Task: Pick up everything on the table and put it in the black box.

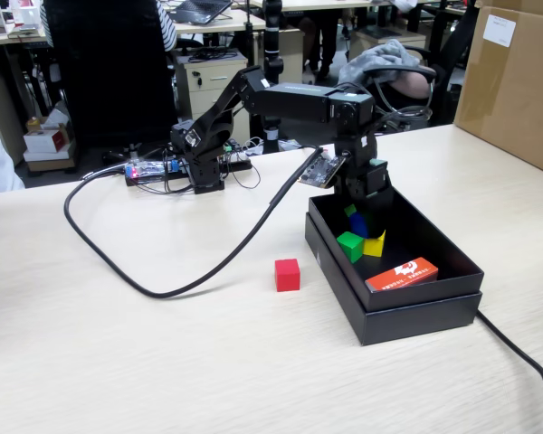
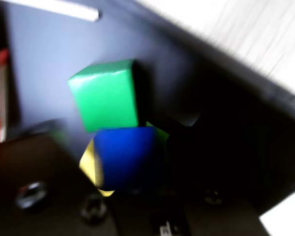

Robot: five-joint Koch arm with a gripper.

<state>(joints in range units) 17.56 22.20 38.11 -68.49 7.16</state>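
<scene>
Red cube [image 1: 287,274] is sitting alone on the worktop [image 1: 118,344], well out to the fixed view's left of the pincer [image 1: 366,220], which is hanging over the black box [image 1: 407,312] letting go of the blue cube [image 2: 128,157].

Arm [image 1: 299,101] reaches out level from base, wrist bent straight down. Gripper [image 1: 362,221] hangs low, fingertips pointing downward, open around blue cube [image 2: 128,157]. Wrist view blurred; fingers dark, indistinct.
</scene>
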